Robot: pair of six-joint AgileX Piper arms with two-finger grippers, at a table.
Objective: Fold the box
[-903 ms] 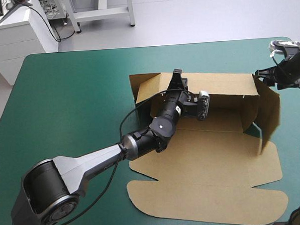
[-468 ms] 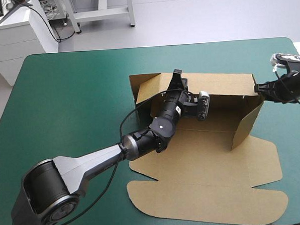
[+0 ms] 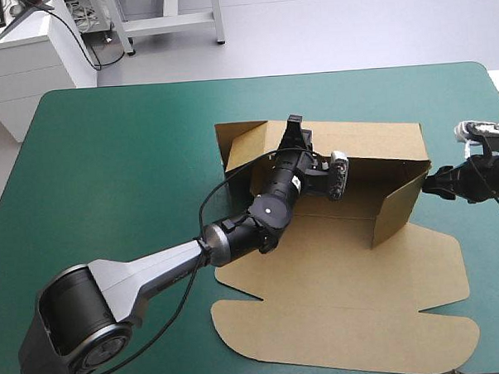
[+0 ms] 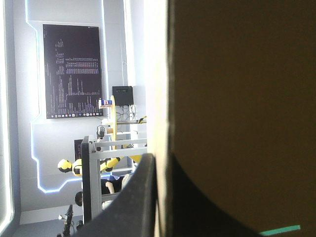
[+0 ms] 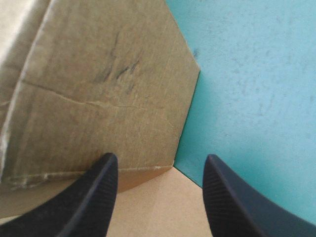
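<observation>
- Left gripper (image 3: 295, 129) pinches the far wall of the box (image 3: 344, 257).
- Right gripper (image 5: 161, 158), fingers spread, stands just outside the raised right flap (image 3: 397, 204).
- Wide tan cover lies open on the near side.

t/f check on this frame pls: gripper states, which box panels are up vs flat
1. The right gripper is open. True.
2. The left gripper holds nothing. False: it is shut on the box, on the top edge of the far wall.
3. The right side flap lies flat. False: it stands raised, angled inward.
4. The lid lies flat on the near side. True.
5. The right gripper grips the flap. False: the flap lies ahead of its parted fingers.
</observation>
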